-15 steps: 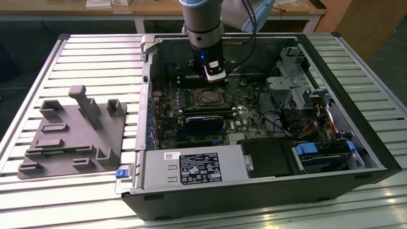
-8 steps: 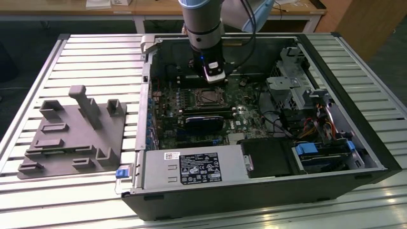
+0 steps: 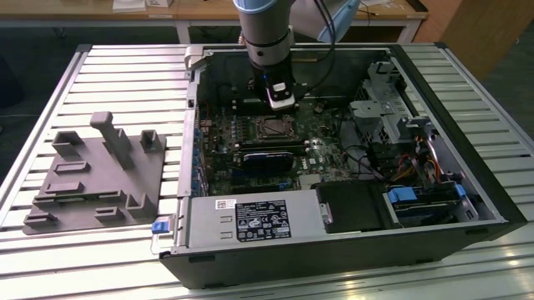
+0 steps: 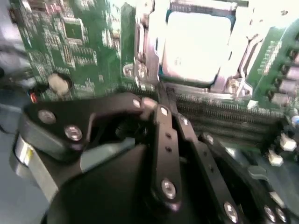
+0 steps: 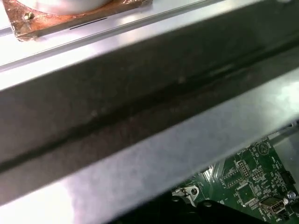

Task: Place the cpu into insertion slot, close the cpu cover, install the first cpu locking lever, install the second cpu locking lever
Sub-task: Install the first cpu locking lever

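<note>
Right now I have the hand (image 3: 282,106) down inside the open computer case (image 3: 467,206), hovering just above the motherboard (image 3: 219,156) at the far edge of the insertion slot (image 3: 271,127) in the exterior view. In the second wrist view the hand's (image 4: 164,100) black fingers (image 4: 163,135) lie pressed together with nothing between them, their tips nearly at the metal frame of the socket. Just beyond those tips the cpu (image 4: 194,46) sits flat in the insertion slot, its pale silver face glaring under the light. The cpu cover (image 4: 142,46) shows as a bright metal frame around the chip; I cannot tell whether it lies fully down or whether either lever is latched. Beside the fingers run long memory slots (image 4: 224,121). In the first wrist view a grey metal wall of the case (image 5: 140,107) sits close, with a strip of green board below it. Away from the hand, a grey fixture tray (image 3: 96,181) rests on the slatted surface (image 3: 50,262).
</note>
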Controlling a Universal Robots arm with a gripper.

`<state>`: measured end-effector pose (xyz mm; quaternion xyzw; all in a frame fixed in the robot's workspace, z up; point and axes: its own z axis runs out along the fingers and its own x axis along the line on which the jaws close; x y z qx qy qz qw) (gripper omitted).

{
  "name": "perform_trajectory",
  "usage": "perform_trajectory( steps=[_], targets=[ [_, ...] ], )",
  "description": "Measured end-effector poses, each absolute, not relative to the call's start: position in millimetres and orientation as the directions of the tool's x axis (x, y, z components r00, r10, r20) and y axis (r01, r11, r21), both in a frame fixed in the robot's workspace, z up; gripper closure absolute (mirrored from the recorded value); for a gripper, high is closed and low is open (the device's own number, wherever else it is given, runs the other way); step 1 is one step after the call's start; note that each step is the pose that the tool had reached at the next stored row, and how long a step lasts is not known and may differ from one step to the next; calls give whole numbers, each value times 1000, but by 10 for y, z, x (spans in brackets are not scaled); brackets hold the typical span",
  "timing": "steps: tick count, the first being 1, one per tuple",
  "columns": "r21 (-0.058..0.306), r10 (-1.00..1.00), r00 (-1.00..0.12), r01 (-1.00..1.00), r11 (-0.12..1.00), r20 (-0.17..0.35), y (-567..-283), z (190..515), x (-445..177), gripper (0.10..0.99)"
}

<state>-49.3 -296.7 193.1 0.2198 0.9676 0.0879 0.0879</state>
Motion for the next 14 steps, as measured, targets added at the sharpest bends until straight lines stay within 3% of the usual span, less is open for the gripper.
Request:
perform_trajectory(
  steps=[14],
  targets=[
    [208,445,-886,415,886,-131,-2968,2049,-494,980]
  ],
)
